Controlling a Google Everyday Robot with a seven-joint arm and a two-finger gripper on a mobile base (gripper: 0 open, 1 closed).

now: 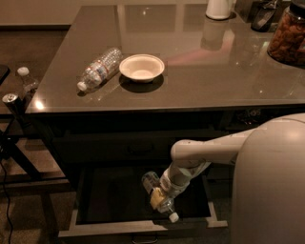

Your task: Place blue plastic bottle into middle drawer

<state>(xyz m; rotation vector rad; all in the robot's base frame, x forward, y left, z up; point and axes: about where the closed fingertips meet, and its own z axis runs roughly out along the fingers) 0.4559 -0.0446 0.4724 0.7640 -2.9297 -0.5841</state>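
The middle drawer (143, 228) stands pulled open below the table, with a black interior and a pale grey front rim. My gripper (159, 198) is down inside the drawer, toward its front right part. It is shut on the blue plastic bottle (159, 194), a short clear bottle held at a slant, its white cap (174, 217) pointing to the drawer's front and its base up and to the left. The bottle hangs just above or at the drawer floor; I cannot tell whether it touches.
On the tabletop (214, 71) lie a longer ribbed clear bottle (99, 69) and a white bowl (141, 67). A white jug (218, 7) and a jar of nuts (288, 33) stand at the back right. A side stand at the left holds a small bottle (25, 81) and a can (10, 100).
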